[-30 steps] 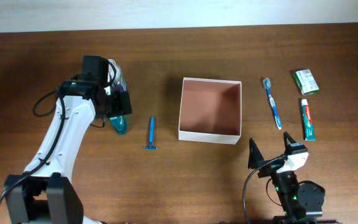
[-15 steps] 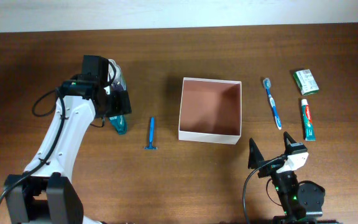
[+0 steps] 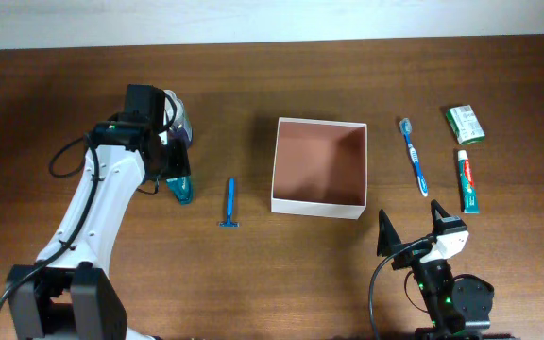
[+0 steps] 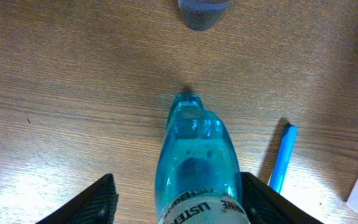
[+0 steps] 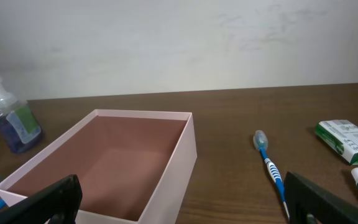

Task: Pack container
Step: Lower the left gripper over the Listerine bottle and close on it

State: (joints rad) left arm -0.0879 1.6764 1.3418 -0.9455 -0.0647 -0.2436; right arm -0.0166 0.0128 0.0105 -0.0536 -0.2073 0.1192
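The container (image 3: 319, 203) stands open at the table's middle, white outside and pinkish-brown inside with nothing in it; the right wrist view shows its wall (image 5: 185, 155). A teal mouthwash bottle (image 3: 181, 189) stands left of it. My left gripper (image 3: 178, 172) straddles that bottle (image 4: 197, 155): the right finger (image 4: 269, 202) touches it, while a gap separates the left finger (image 4: 95, 202) from it. My right gripper (image 3: 412, 229) hovers open near the front edge, right of the container, holding nothing.
A blue razor (image 3: 230, 202) lies between bottle and container. A purple pump bottle (image 3: 179, 123) stands just behind the left gripper. To the container's right lie a blue toothbrush (image 3: 412, 156), a toothpaste tube (image 3: 468, 181) and a green packet (image 3: 466, 124).
The left jaws have narrowed around the mouthwash bottle, which stays where it stood. The right arm has not moved.
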